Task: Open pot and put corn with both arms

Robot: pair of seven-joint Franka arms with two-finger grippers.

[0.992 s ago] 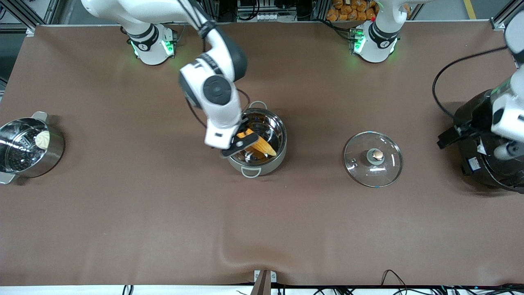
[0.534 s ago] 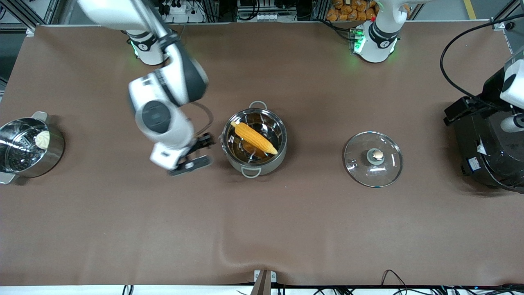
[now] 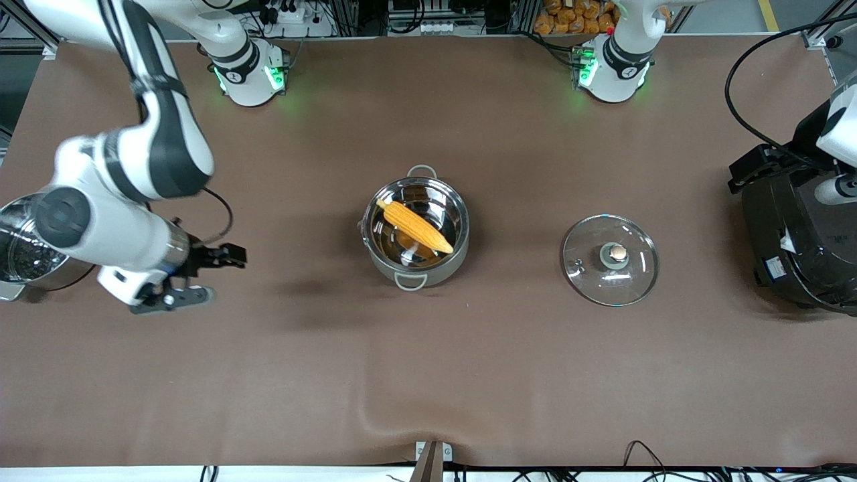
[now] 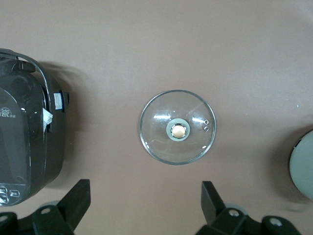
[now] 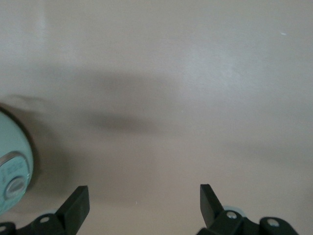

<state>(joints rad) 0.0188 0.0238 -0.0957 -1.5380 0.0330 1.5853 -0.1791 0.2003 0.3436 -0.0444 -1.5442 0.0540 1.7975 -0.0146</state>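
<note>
On the brown cloth counter [image 3: 428,375], what lies nearest the front camera?

**Me:** The round clear glass lid with the gold knob [image 3: 589,281], flat on the cloth and well apart from everything. A little farther off, toward the right arm's end, stands the round shiny stainless-steel pot [image 3: 456,264], open.

**Visitor:** And the corn?

**Me:** The yellow-orange tapered corn cob [image 3: 415,226] is in the pot, slantwise across it. Its thick end points toward the right arm's end and away from the camera. Its narrow tip points toward the left arm's end and the camera.

**Visitor:** Your tools?

**Me:** My right tool [image 3: 214,274] is released and holds nothing. It hangs over bare cloth between the pot and the steel pot with the perforated insert [image 3: 20,258], so the cob lies off toward the left arm's end from it. My left tool [image 4: 145,191] is also spread wide and empty. It is up by the large black cooker [image 3: 790,254], looking down on the lid.

**Visitor:** So what remains?

**Me:** I judge the job done. Should the lid go back, the left arm is the nearer one.
</note>
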